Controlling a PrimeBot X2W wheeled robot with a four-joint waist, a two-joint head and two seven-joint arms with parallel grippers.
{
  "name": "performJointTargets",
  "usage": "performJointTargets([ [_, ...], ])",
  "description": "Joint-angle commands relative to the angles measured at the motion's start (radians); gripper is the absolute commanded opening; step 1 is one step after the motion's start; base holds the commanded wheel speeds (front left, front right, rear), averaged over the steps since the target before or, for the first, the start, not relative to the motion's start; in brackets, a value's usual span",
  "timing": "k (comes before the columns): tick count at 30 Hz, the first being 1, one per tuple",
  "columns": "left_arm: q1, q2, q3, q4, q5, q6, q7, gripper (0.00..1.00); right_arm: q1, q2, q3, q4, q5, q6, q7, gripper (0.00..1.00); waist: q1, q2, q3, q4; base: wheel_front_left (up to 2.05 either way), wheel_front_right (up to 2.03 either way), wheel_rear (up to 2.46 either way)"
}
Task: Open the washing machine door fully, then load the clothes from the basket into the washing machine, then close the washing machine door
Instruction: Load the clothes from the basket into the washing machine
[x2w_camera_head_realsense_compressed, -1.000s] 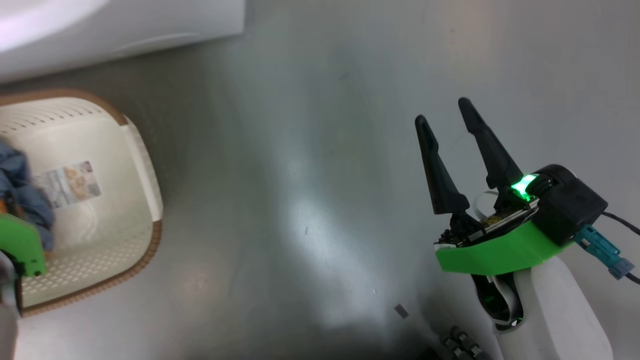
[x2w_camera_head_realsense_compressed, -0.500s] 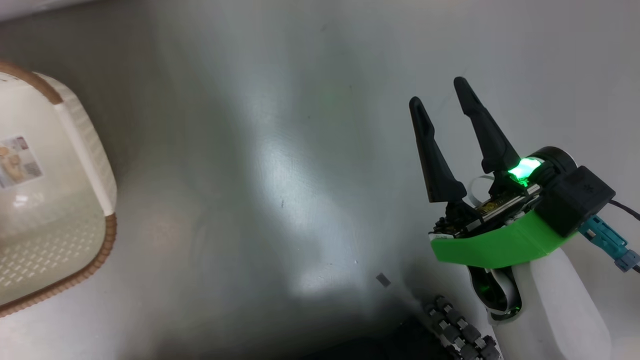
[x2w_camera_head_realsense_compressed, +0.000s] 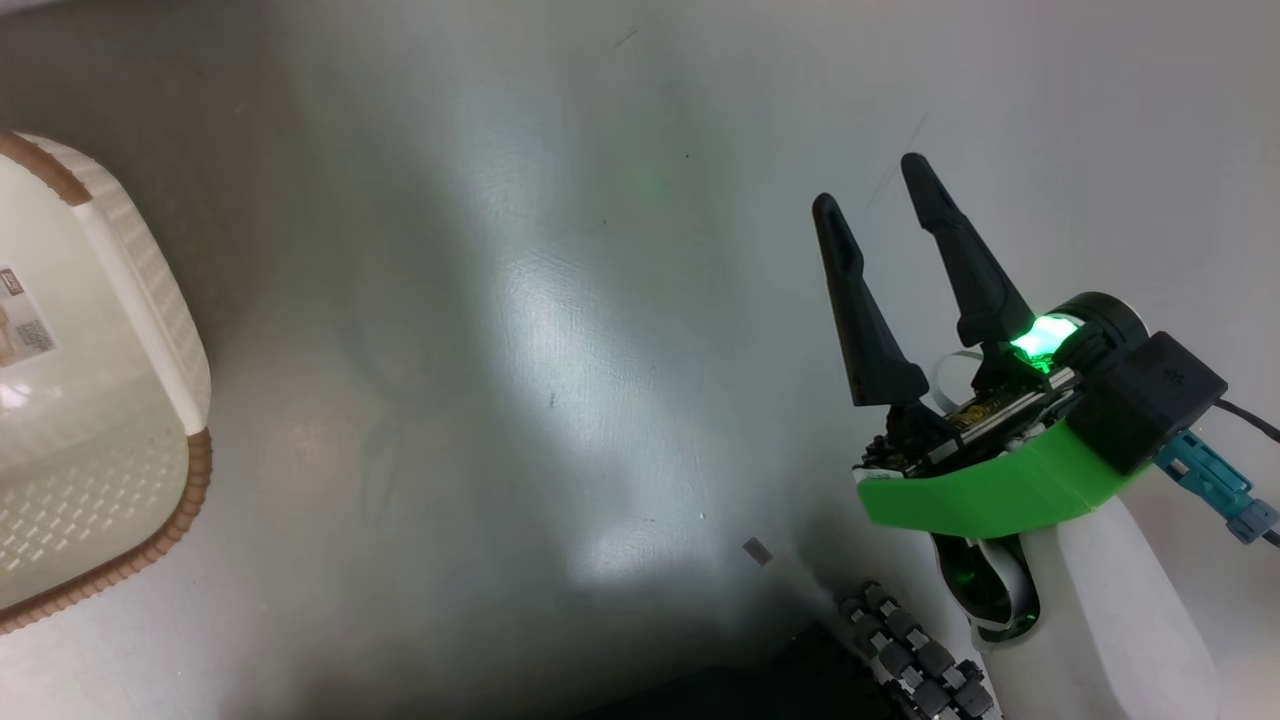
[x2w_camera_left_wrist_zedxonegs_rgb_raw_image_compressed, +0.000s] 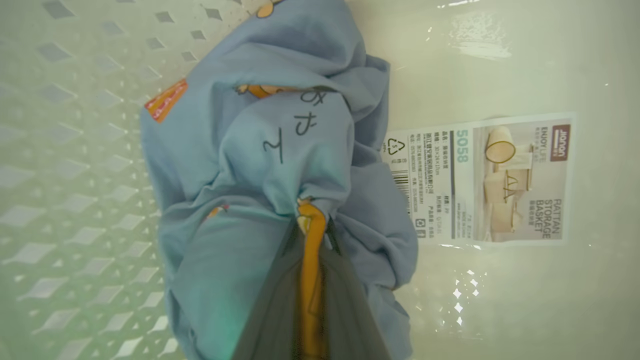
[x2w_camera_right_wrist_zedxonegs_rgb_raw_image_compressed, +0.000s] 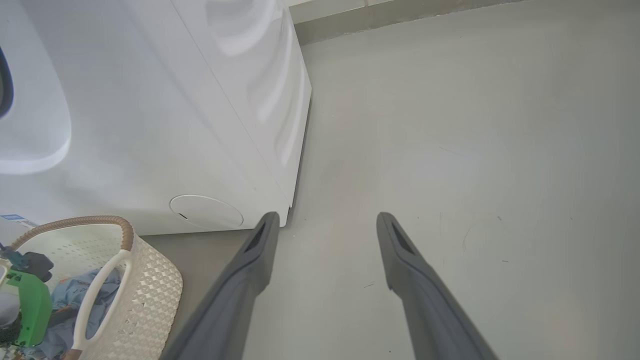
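Overhead light is washing the grey floor (x2w_camera_head_realsense_compressed: 560, 400) in pale glare in the head view, with shadow pooling at the bottom edge. A green lamp (x2w_camera_head_realsense_compressed: 1040, 338) is glowing on the right gripper (x2w_camera_head_realsense_compressed: 868, 182). Close to the left wrist lens the clothes (x2w_camera_left_wrist_zedxonegs_rgb_raw_image_compressed: 280, 150) are blurring and catching a green tint — the paper label (x2w_camera_left_wrist_zedxonegs_rgb_raw_image_compressed: 480, 180) is reading sharp. The right wrist lens is bowing the edges of the washing machine (x2w_camera_right_wrist_zedxonegs_rgb_raw_image_compressed: 150, 125).
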Motion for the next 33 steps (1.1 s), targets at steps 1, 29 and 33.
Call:
performJointTargets([
  [1, 0.023, 0.052, 0.025, 0.005, -0.012, -0.006, -0.010, 0.00, 0.022, 0.002, 0.021, -0.019, 0.013, 0.009, -0.004, 1.00, 0.0000, 0.0000, -0.002, 0.001, 0.00, 0.00, 0.00],
  [29, 0.215, -0.090, 0.167, -0.301, -0.030, 0.018, -0.252, 0.00, 0.101, 0.002, -0.085, 0.028, -0.109, 0.009, -0.005, 1.00, 0.0000, 0.0000, -0.274, 0.161, 0.00, 0.00, 0.00],
  [33, 0.296, -0.137, 0.213, -0.427, 0.005, 0.033, -0.252, 0.00, 0.130, 0.002, -0.106, 0.035, -0.129, 0.009, -0.004, 1.00, 0.0000, 0.0000, -0.342, 0.187, 0.00, 0.00, 0.00],
])
